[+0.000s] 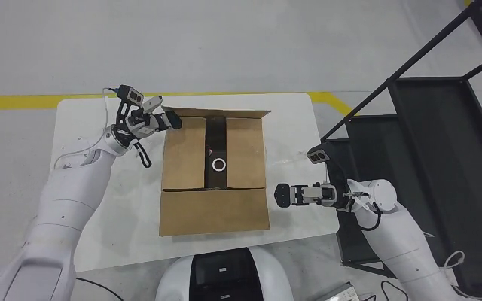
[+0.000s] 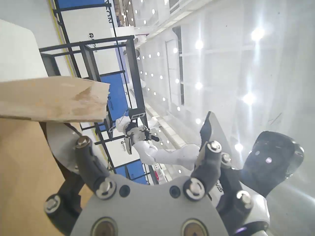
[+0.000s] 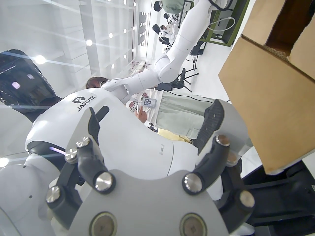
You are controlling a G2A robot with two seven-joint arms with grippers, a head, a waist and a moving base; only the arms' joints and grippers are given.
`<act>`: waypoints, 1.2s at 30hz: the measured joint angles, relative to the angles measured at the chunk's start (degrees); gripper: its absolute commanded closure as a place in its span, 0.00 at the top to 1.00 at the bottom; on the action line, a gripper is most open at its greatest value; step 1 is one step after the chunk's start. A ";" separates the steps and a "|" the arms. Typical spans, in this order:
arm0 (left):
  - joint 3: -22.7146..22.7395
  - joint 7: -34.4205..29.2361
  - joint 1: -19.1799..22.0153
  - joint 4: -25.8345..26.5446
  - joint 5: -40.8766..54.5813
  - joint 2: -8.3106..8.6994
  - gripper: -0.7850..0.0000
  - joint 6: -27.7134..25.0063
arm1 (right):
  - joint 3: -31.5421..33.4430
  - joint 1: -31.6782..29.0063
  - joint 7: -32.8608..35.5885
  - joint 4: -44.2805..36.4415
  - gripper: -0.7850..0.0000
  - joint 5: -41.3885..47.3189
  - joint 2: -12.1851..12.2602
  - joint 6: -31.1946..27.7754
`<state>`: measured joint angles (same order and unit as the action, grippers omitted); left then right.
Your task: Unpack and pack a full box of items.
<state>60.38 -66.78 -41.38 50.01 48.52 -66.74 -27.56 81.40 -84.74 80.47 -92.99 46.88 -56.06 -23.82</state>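
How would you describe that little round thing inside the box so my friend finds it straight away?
Find the white table, then the brown cardboard box on it. The box top is parted, leaving a dark slot down the middle, and the white ring lies in that slot. Its pale round outline with a dark centre stands out against the gap.

A brown cardboard box [image 1: 226, 199] sits in the middle of the tabletop [image 1: 294, 120], flaps partly open. A round white-rimmed item [image 1: 219, 164] shows in the dark central gap.
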 measured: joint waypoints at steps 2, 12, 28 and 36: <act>-1.06 1.33 1.78 -2.27 1.09 -0.97 1.00 -1.09 | 0.03 0.02 -0.10 0.04 1.00 -0.22 0.00 -0.10; -6.70 7.36 10.75 -17.32 -1.97 -5.73 1.00 -6.09 | 0.15 -0.16 -1.10 0.72 1.00 -0.28 -0.10 -1.10; -10.46 20.42 15.35 -33.19 -9.13 -10.52 1.00 -7.28 | 1.20 -1.47 -3.42 0.83 1.00 0.14 -0.21 -3.42; -11.86 26.12 16.00 -35.45 -16.03 -11.22 1.00 -6.45 | 1.04 -1.29 -3.48 0.85 1.00 0.16 -0.30 -3.49</act>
<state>48.52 -40.66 -25.37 14.56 32.50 -77.96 -34.01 82.44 -86.03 76.99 -92.14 47.04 -56.35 -27.31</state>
